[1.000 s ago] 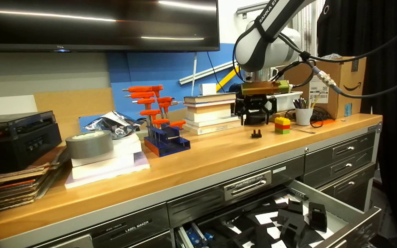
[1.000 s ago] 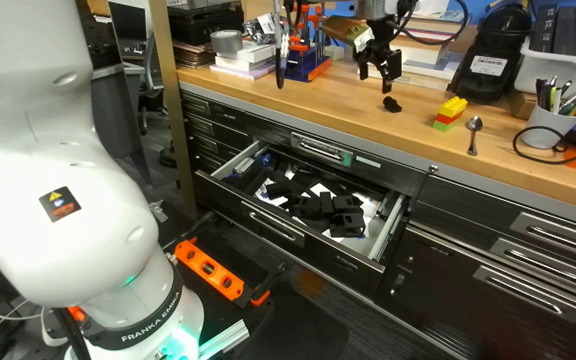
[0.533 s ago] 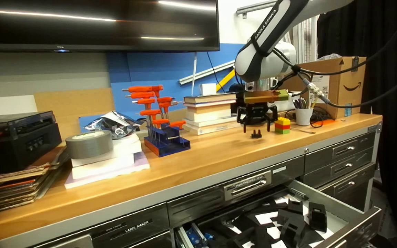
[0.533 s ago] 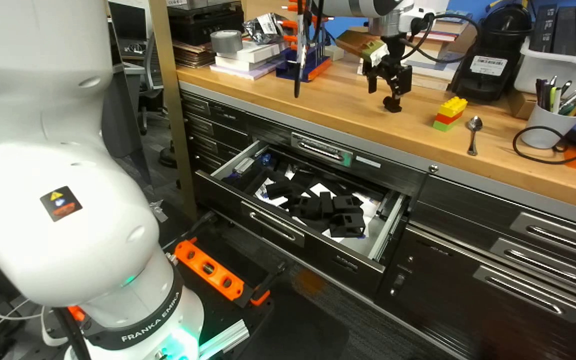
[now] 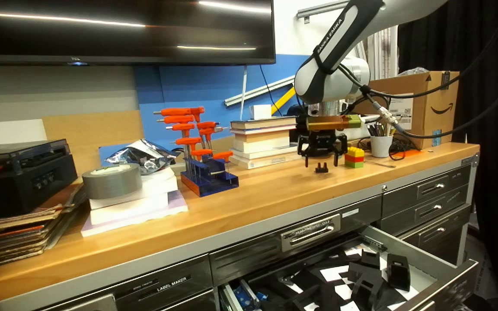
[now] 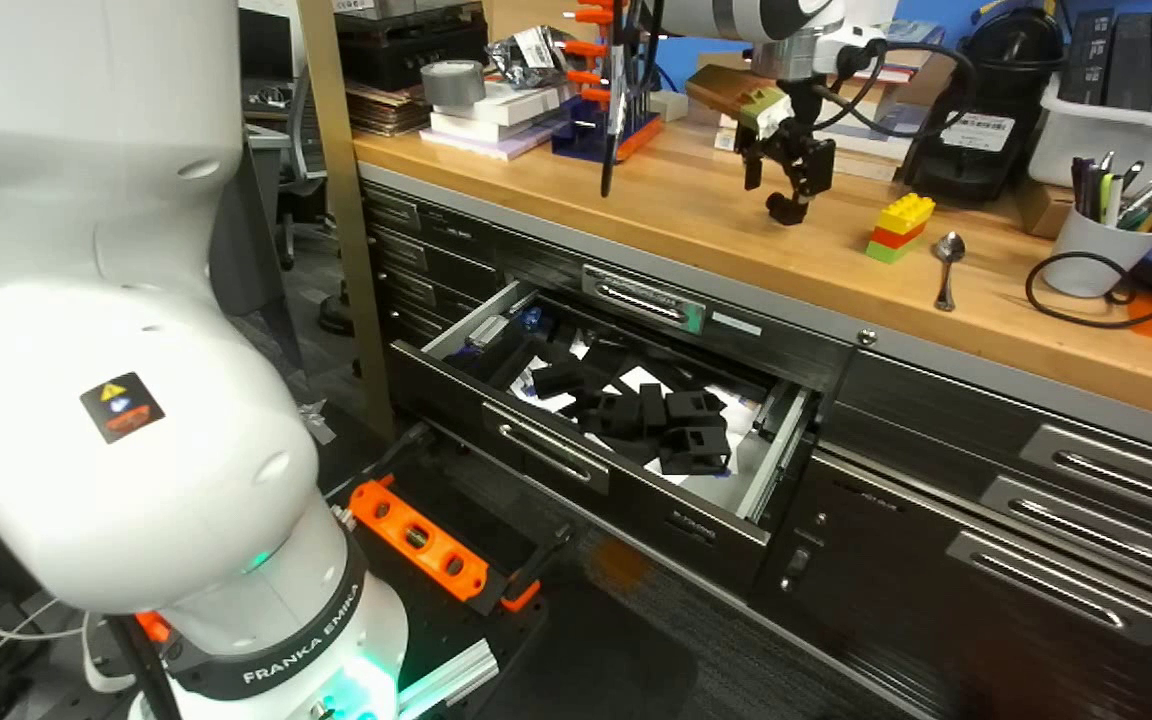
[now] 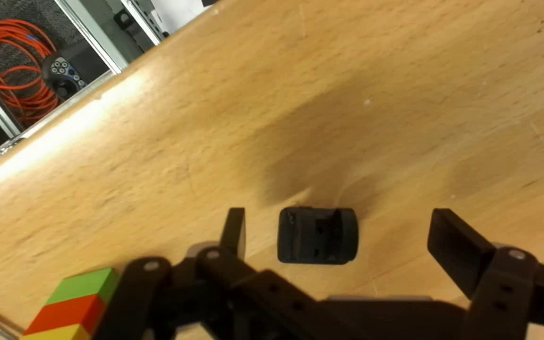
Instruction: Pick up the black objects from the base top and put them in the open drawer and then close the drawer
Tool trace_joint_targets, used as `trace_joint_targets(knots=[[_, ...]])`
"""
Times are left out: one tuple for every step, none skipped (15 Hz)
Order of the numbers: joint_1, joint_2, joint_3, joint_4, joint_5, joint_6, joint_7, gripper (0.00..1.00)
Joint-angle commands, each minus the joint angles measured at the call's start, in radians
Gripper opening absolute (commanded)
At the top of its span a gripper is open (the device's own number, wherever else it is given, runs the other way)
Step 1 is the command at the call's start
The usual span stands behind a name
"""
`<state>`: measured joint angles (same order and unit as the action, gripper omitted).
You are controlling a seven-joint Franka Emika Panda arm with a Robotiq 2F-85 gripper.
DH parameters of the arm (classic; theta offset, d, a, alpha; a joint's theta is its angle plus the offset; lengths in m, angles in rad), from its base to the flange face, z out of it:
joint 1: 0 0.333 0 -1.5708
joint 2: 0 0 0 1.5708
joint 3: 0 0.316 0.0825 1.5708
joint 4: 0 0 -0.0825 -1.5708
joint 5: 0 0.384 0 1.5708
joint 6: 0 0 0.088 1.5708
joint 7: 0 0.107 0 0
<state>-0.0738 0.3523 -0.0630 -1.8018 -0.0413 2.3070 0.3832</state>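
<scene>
A small lumpy black object [image 5: 321, 168] with two upright prongs sits on the wooden base top [image 5: 249, 194]. Directly over it, my gripper [image 6: 778, 195] points down with its jaws wide apart. From the wrist view, the black object [image 7: 318, 235] appears between the spread fingers of the gripper [image 7: 339, 224], touching neither and lying closer to the left one. Below the countertop the drawer [image 6: 646, 505] is pulled out, its silver bar handle facing the robot. Several black parts [image 6: 696, 450] and white papers lie inside it.
Close beside the gripper stands a yellow, red and green block stack [image 6: 901, 228], then a spoon [image 6: 948, 265] and a pen cup [image 5: 381, 146]. Behind are stacked books [image 5: 264, 144]. An orange-handled hex key stand [image 5: 210, 177] is farther along the countertop.
My gripper has come down toward the countertop and shifted slightly, so it now hovers low over the black object. Its jaws have stayed open; the object and drawer have not moved.
</scene>
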Motion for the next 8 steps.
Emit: trace_joint_targets(knots=[[0.004,0.025,-0.015,0.068,0.040,-0.045,-0.036,1.00],[0.004,0.028,-0.016,0.074,0.044,-0.050,-0.039,1.00],[0.003,0.030,-0.018,0.080,0.047,-0.055,-0.041,1.00],[0.002,0.034,-0.019,0.085,0.049,-0.060,-0.043,1.00],[0.002,0.037,-0.020,0.089,0.051,-0.063,-0.044,1.00],[0.003,0.040,-0.021,0.094,0.050,-0.068,-0.044,0.75],[0.003,0.043,-0.023,0.097,0.049,-0.074,-0.043,0.74],[0.003,0.045,-0.024,0.100,0.049,-0.078,-0.043,0.67]])
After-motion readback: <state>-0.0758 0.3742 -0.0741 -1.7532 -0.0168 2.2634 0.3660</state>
